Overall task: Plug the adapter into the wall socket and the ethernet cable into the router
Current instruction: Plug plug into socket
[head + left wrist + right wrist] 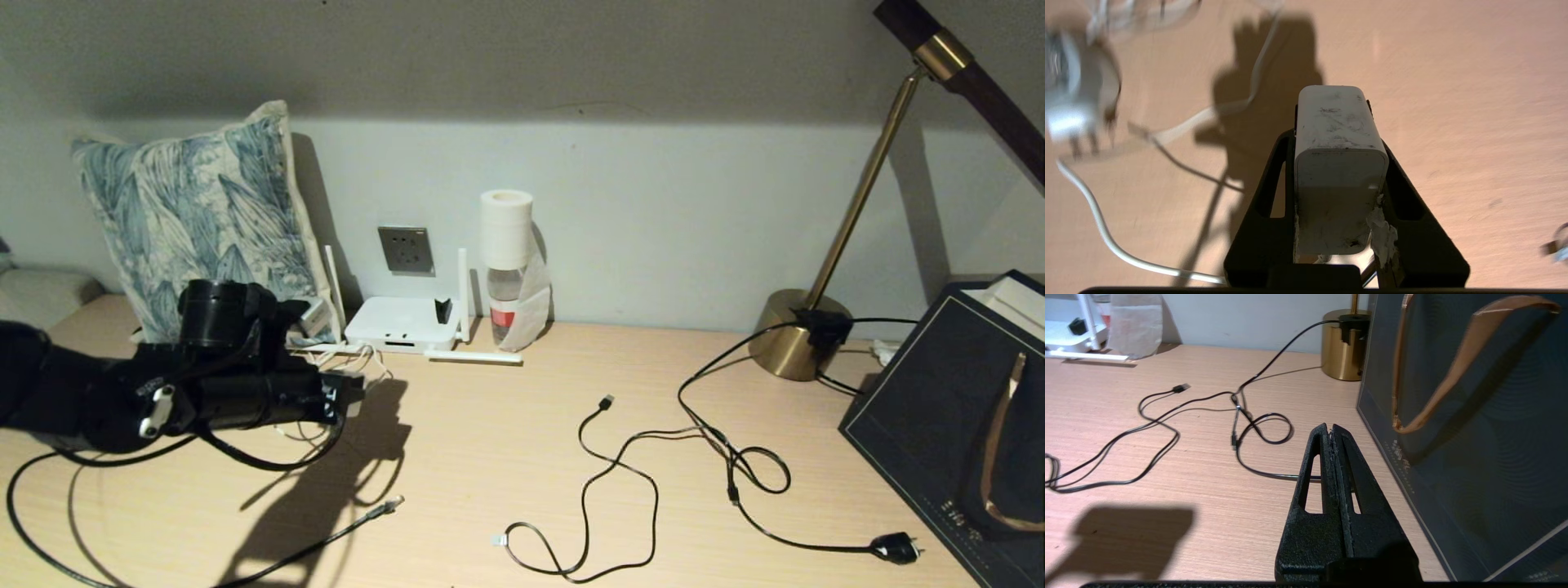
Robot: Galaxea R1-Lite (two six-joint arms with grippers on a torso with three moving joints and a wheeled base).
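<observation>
Above counter (522, 441), left tool (1337, 122) grips adapter (1340, 163); right tool (1331, 430) clenched, empty. Align pins w/ wall socket (406, 249) squarely, then push straight.

Pale wood-grain table (522, 425) with a matt finish, scuffed white plastic adapter (1340, 163), brushed grey metal wall socket (406, 249), glossy brass lamp base (788, 343), leaf-printed cloth pillow (196, 212), matt black plastic right claw (1332, 430)
</observation>
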